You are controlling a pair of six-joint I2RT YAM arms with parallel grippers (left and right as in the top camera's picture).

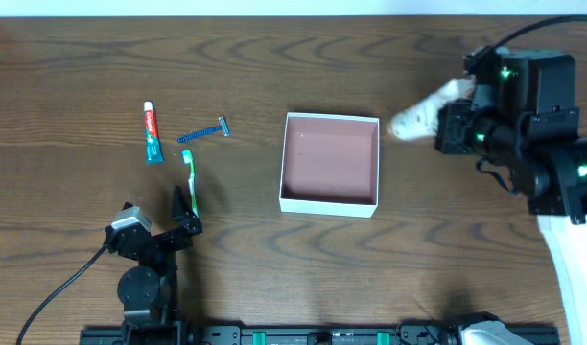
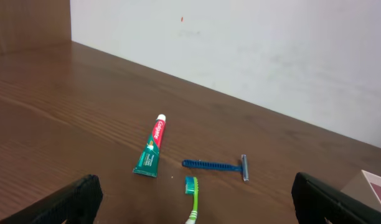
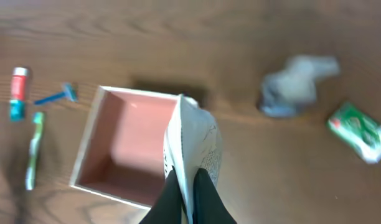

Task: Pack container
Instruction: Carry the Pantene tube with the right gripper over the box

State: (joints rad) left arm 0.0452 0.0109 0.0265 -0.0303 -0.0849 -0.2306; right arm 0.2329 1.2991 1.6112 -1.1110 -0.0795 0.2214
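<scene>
Brown wooden tabletop (image 1: pixel 82 96) bears our white-walled, pink-floored square container (image 1: pixel 330 161); right of it our right hand (image 3: pixel 189 196) clamps a white printed sachet (image 3: pixel 193 143), our left hand (image 1: pixel 186 216) stands apart.

Left arm (image 1: pixel 148 254): slim black links, grey motor block, black cable (image 1: pixel 58 287). Left gripper (image 2: pixel 193 183): matte black fingers (image 2: pixel 75 199). Right arm (image 1: pixel 528 105): bulkier black housings w/ green LEDs (image 1: pixel 505 72).

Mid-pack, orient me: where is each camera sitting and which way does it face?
Overhead: above the table, looking straight down; both arms show, container central.
Left wrist: low, facing toothpaste, razor, toothbrush; left gripper open at bottom corners.
Right wrist: high, looking down into container; right gripper shut on a white packet.
Shared: all three show the toothpaste.
</scene>
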